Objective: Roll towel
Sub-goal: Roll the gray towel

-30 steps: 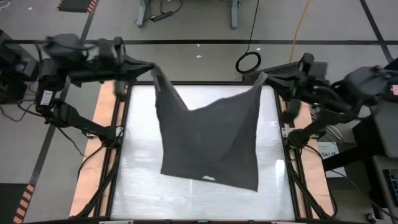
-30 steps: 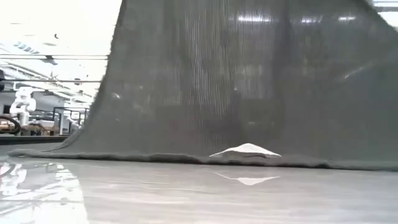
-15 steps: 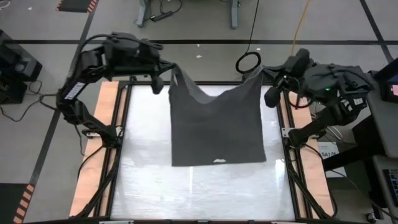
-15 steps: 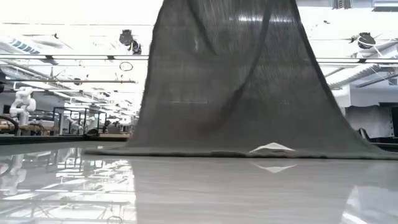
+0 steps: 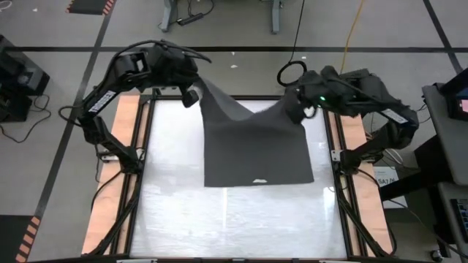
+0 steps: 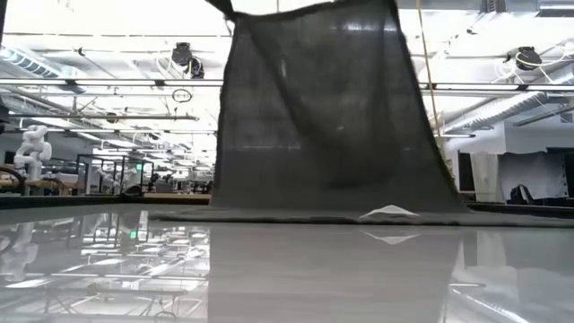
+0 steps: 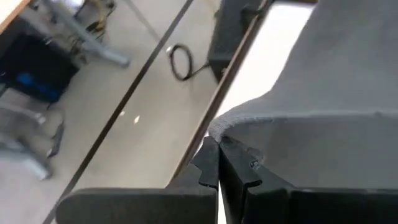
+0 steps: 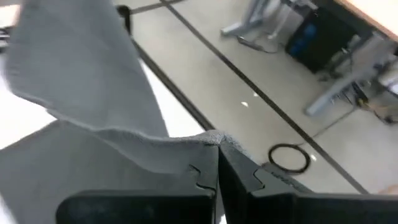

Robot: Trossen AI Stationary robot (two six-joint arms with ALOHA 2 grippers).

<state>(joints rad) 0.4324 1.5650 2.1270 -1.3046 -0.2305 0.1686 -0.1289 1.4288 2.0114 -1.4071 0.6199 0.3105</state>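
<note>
— Pinching what, on the left?
— Left gripper (image 5: 196,82), fingers (image 7: 208,163) clenched on one far corner of the dark grey towel (image 5: 254,146).
— And right?
— Right gripper (image 5: 296,102), clamped on the other far corner. Hanging between both, near edge with white tag (image 5: 259,180) lying on the desk (image 5: 168,197).

We see the towel (image 5: 252,146) as a soft, matt dark grey cloth; in the low view its fine ribbed weave lets light through. A small white tag (image 5: 257,180) sits at its lower edge. The table (image 5: 175,212) looks glossy and smooth, mirroring ceiling lights, with matt pale wood strips (image 5: 110,197) along left and right. The gripper fingers (image 7: 214,168) look like matt black plastic.
</note>
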